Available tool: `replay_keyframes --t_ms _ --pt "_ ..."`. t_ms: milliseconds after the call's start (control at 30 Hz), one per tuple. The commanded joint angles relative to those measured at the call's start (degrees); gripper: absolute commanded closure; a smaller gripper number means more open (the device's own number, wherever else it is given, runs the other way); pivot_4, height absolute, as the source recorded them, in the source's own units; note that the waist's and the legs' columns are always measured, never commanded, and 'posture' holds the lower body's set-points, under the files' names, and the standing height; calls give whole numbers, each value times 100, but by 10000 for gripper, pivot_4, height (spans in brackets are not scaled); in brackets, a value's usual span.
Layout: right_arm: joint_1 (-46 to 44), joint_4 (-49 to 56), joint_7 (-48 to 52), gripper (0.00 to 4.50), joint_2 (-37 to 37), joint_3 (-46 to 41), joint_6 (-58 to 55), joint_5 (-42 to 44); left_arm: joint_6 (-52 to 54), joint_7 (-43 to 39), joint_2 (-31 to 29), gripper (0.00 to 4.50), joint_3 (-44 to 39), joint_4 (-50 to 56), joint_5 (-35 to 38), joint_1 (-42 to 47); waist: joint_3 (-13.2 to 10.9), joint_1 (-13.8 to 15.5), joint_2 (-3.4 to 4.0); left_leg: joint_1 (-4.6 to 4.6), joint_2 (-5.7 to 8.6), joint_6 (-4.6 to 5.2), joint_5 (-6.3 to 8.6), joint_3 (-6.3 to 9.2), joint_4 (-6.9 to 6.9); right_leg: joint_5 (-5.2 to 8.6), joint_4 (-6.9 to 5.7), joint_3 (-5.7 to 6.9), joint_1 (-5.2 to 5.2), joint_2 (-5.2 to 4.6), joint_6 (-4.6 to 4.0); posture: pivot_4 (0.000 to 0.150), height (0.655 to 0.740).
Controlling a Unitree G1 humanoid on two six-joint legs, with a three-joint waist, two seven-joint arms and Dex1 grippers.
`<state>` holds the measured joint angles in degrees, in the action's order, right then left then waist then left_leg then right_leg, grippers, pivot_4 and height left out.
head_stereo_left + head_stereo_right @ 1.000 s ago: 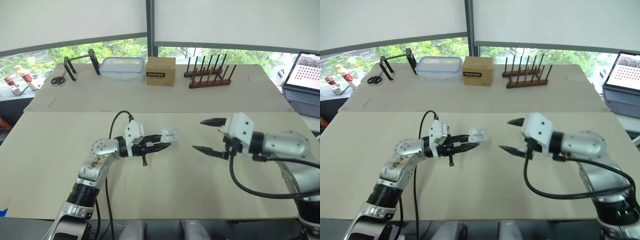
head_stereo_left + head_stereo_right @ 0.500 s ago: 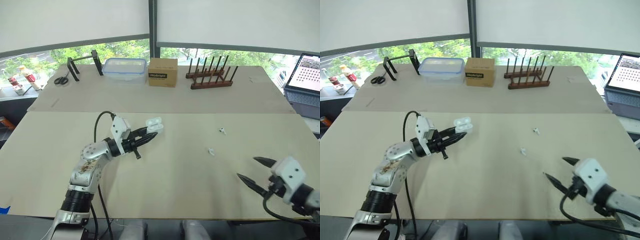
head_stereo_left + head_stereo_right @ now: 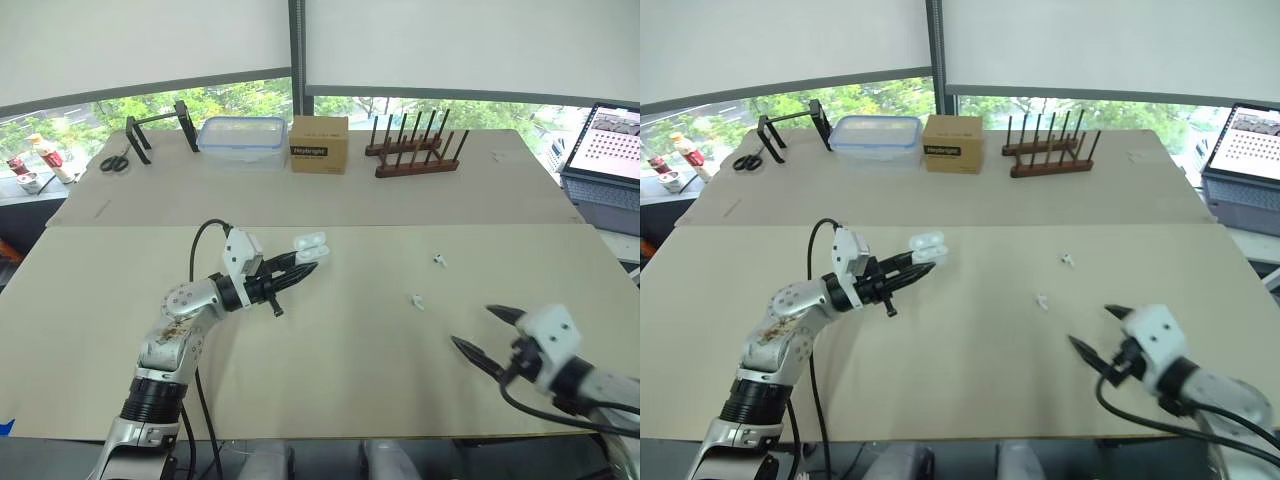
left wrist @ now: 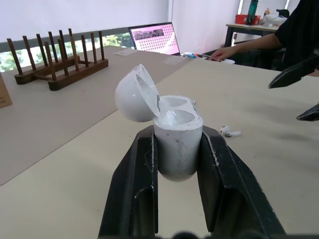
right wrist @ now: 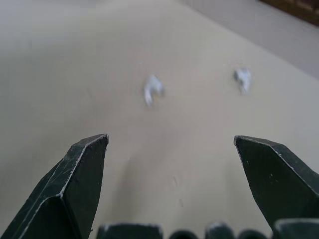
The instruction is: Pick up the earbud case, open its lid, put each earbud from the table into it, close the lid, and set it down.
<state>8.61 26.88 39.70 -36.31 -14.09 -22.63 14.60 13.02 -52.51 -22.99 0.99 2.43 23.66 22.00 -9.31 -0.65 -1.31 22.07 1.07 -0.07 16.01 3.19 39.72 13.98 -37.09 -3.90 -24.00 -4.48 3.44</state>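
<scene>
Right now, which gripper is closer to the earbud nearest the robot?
Right. The right gripper hovers open short of the earbud; the left gripper holds the earbud case farther left.

The left gripper [image 3: 305,268] reaches forward, pinching the case [image 3: 311,243]; the right gripper [image 3: 474,327] hangs low, fingers wide apart

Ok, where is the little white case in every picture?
Left eye view: case, left of middle, in the left gripper.
Right eye view: case, left of middle too.
Left wrist view: case in the centre, lid open.
Right wrist view: aims at the earbuds.
Shared landmark: those earbuds.
</scene>
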Motion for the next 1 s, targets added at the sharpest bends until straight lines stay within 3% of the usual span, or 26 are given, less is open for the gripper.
replay_keyframes --t_ms 33,267,567,600,900,967,1000 --pt "-570 -101 -302 0 96 512 -484 -118 -6 -29 -9 39429 14 167 60 100 0 27 0 2 1 0 0 0 1 0 0 0 -1 -1 0 1500 7400" --pt "-1523 -1231 -590 0 409 1116 -486 -408 -41 -80 3 39429 99 165 25 59 0 41 0 3 1 0 0 -6 -1 0 -2 2 -5 2 0 1500 7400" --pt "-1636 -1684 -631 0 579 1080 -638 -282 -109 -142 -21 39429 124 95 1 -8 1 9 1 2 0 0 0 -3 -1 0 -4 2 -7 2 0 1500 7400" --pt "-1614 -1700 -601 5619 561 1123 -588 -303 -117 -151 -21 39429 125 77 -2 -12 1 9 1 3 0 0 0 -3 -1 0 -4 2 -7 2 -1 1500 7400" --pt "-1723 -1761 -483 36282 426 1515 -487 -499 -154 -244 5 39429 185 10 -52 -27 1 1 2 -1 0 0 0 -4 0 0 -4 2 -3 2 0 1500 7400" --pt "-1663 -1639 -299 41644 279 1565 -440 -494 -134 -233 -6 39429 180 62 -44 -68 1 7 2 0 0 0 0 -4 -1 0 -4 2 -3 2 0 1500 7400" --pt "-1638 -1559 -173 41663 177 1595 -414 -481 -122 -224 -12 39429 178 101 -38 -99 1 11 2 0 1 0 0 -4 -1 0 -3 2 -3 2 0 1500 7400"
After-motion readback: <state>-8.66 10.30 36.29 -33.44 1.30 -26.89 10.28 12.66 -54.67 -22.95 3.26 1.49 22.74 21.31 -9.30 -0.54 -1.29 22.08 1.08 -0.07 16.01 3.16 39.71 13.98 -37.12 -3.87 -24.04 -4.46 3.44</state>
